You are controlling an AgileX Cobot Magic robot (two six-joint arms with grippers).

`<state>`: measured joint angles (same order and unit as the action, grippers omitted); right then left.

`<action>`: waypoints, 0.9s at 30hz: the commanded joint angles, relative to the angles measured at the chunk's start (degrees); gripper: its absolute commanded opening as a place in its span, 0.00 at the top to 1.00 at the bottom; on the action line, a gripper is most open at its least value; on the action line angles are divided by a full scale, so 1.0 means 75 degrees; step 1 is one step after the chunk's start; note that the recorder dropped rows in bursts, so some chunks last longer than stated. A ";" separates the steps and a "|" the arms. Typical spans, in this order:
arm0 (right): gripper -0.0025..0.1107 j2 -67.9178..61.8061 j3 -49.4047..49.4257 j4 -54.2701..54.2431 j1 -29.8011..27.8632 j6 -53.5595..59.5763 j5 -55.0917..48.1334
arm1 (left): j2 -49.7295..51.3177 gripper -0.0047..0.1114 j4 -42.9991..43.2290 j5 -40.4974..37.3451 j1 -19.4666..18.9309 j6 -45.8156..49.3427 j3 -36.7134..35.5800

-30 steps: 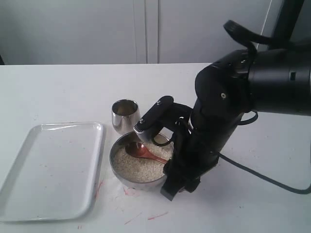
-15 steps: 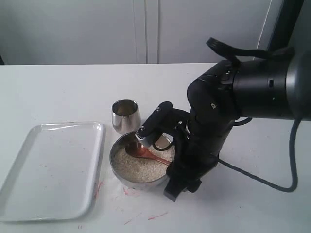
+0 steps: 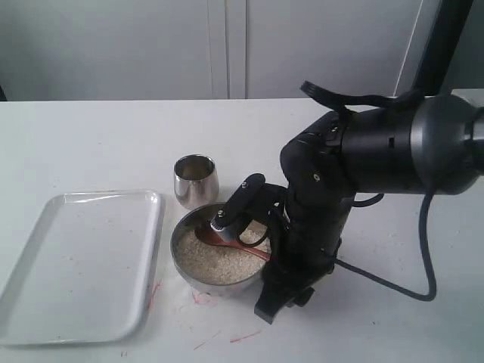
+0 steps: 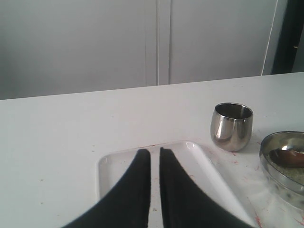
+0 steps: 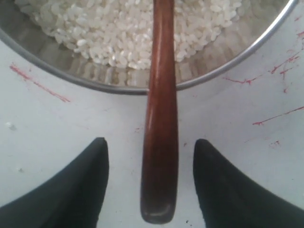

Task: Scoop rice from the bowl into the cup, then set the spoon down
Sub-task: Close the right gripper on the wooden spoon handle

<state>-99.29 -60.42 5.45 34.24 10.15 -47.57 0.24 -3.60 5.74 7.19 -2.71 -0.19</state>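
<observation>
Rice (image 3: 215,266), a bed of small off-white uncooked grains, covers the bottom of the wide, shallow, shiny stainless-steel bowl (image 3: 175,255), which stands on the white table (image 3: 91,144). We see the reddish-brown glossy wooden spoon (image 5: 160,118) lying in that bowl. Its oval head rests on the grains, and its slim handle crosses the rim and juts out over the tabletop.

We find the right gripper (image 5: 149,140) down at the handle's free end. Its two black fingers (image 5: 80,190) are spread wide, one on either side of the wood. Bare table shows in both gaps, so neither finger touches the handle. In the exterior view the bulky black right arm (image 3: 363,166) bends down beside the bowl, and its wrist camera mount reaches over the rice.

We see the small, rounded stainless-steel tumbler without a handle (image 3: 196,181) standing upright just beside the bowl, on its far side. The left wrist view shows a narrow strip of table between them. We cannot tell whether any grains lie inside it.

We note a white rectangular tray (image 3: 76,272) lying flat near the bowl, on its left in the exterior view. The left gripper (image 4: 155,152) points toward this tray. Its dark fingers are drawn almost together, with only a thin slit between them and nothing in it. Thin red marks (image 3: 246,335) streak the table around the bowl.
</observation>
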 commanded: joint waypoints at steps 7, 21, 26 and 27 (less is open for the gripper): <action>0.65 -0.0006 -0.0040 0.0074 0.0008 -0.0014 -0.0013 | -0.0032 0.84 -0.0030 0.0036 0.0051 -0.0016 0.0026; 0.86 -0.0006 -0.0040 0.0074 0.0008 0.0017 -0.0097 | -0.0032 0.84 -0.0030 0.0036 0.0051 -0.0016 0.0026; 0.94 -0.0006 -0.0040 0.0074 0.0008 0.0017 -0.0131 | -0.0032 0.84 -0.0030 0.0036 0.0051 -0.0016 0.0026; 0.95 -0.0006 -0.0040 0.0074 0.0008 0.0017 -0.0144 | -0.0032 0.84 -0.0030 0.0036 0.0051 -0.0016 0.0026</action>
<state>-99.29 -60.42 5.45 34.24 10.15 -47.79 0.24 -3.60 5.74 7.19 -2.71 -0.19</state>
